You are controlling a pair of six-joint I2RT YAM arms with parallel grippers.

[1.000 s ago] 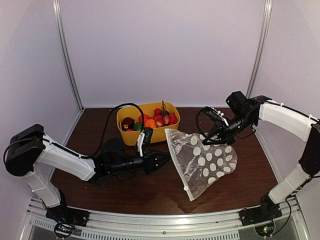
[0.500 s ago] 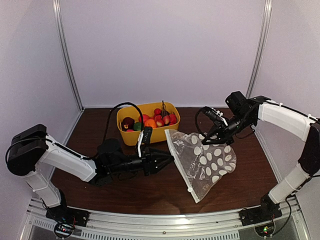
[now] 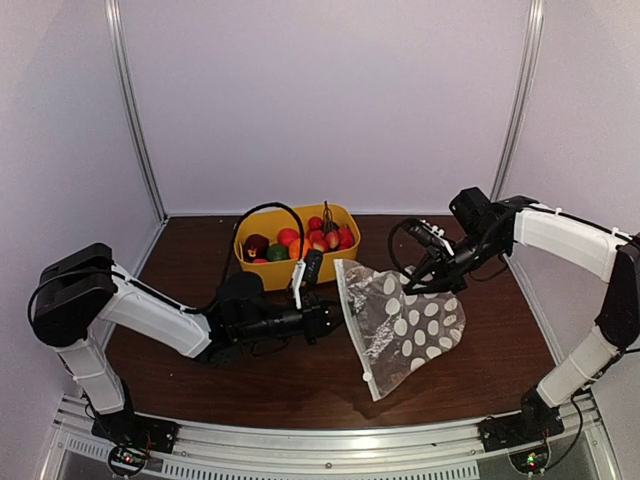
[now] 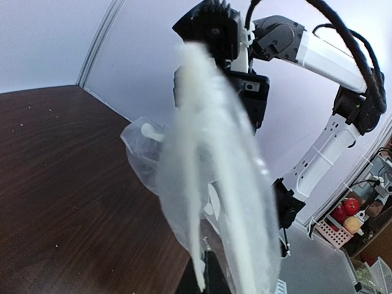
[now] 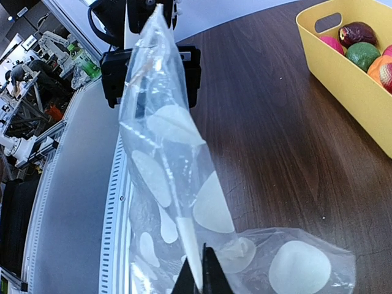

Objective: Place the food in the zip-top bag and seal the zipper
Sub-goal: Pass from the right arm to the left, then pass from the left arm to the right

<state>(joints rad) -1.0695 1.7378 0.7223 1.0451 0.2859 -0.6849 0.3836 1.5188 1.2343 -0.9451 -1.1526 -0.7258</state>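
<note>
The zip-top bag [image 3: 410, 322], clear with white dots, hangs tilted over the table. Its zipper [image 3: 352, 320] runs down the left edge. My right gripper [image 3: 428, 281] is shut on the bag's upper right part; in the right wrist view the gripper [image 5: 201, 275] pinches the white strip of the bag [image 5: 165, 159]. My left gripper [image 3: 330, 318] is at the zipper edge. In the left wrist view its gripper [image 4: 208, 269] looks closed on the bag's edge [image 4: 193, 184]. The food [image 3: 300, 240] lies in the yellow tub [image 3: 262, 273]. No food shows inside the bag.
The yellow tub stands at the back centre of the brown table, also at the upper right of the right wrist view [image 5: 343, 79]. The left arm's cable [image 3: 262, 212] arches over the tub. White walls and metal posts enclose the table; a metal rail [image 3: 320, 450] runs along the front.
My left gripper has moved right up to the bag's zipper edge and its fingers have closed. The bag has barely moved. The right gripper has barely moved.
</note>
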